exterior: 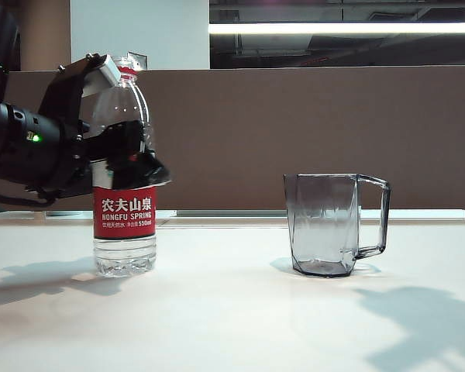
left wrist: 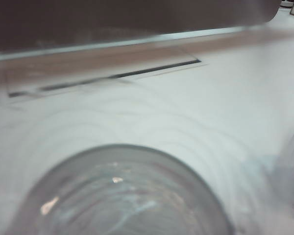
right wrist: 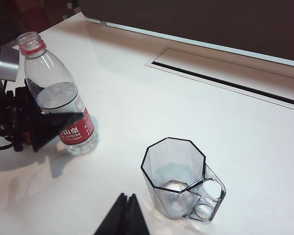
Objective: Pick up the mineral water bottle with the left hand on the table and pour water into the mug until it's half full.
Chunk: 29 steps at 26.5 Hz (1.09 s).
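Note:
The mineral water bottle [exterior: 124, 213] stands upright and uncapped at the left of the white table [exterior: 232, 310], red label facing out. My left gripper [exterior: 130, 159] reaches in from the left at mid-height, just above the label. Its black fingers [right wrist: 59, 126] stand apart, one on each side of the bottle [right wrist: 63, 98]; whether they press it I cannot tell. In the left wrist view the clear bottle [left wrist: 122, 196] fills the near part, blurred, and no finger shows. The grey faceted mug [exterior: 325, 225] stands empty to the right, handle pointing right. My right gripper [right wrist: 126, 197] hovers shut beside the mug [right wrist: 179, 178], touching nothing.
A brown partition [exterior: 294, 132] runs along the table's far edge. A long recessed slot panel [right wrist: 225, 73] lies in the tabletop behind the mug. A shadow of the right arm falls on the table's front right corner [exterior: 426, 318].

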{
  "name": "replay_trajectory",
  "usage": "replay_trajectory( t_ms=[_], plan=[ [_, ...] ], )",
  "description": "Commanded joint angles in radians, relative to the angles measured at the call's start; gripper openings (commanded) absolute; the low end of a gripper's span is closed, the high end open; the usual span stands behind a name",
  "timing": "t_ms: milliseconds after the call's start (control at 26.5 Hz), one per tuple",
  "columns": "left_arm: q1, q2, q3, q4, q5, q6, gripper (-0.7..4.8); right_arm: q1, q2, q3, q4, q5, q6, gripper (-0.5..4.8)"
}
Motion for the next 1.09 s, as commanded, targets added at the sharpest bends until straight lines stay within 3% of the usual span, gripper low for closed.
replay_trajectory(
  t_ms=[38, 189, 264, 641, 755, 868, 1094],
  plan=[
    [0.001, -0.002, 0.003, 0.016, 0.006, 0.0, 3.16, 0.0, -0.003, 0.006, 0.01, -0.003, 0.0, -0.02],
    [0.001, -0.002, 0.003, 0.016, 0.006, 0.0, 2.32, 0.0, -0.003, 0.006, 0.01, -0.003, -0.001, -0.02],
    [0.001, -0.002, 0.003, 0.016, 0.006, 0.0, 2.2, 0.0, -0.003, 0.006, 0.01, -0.002, 0.0, -0.01],
    [0.001, -0.002, 0.003, 0.039, 0.006, 0.0, 2.18, 0.0, -0.004, 0.006, 0.0, -0.002, 0.0, -0.02],
    [0.001, -0.002, 0.021, 0.064, 0.006, 0.046, 2.18, 0.0, -0.012, 0.009, -0.043, -0.003, 0.0, -0.02],
    [-0.006, 0.0, 0.126, -0.072, 0.006, 0.08, 2.18, 0.0, -0.023, 0.009, -0.072, -0.003, -0.001, -0.01],
    [-0.007, 0.036, 0.28, -0.183, 0.006, 0.18, 2.18, 0.0, -0.034, 0.009, -0.09, -0.003, 0.0, -0.02]
  ],
)
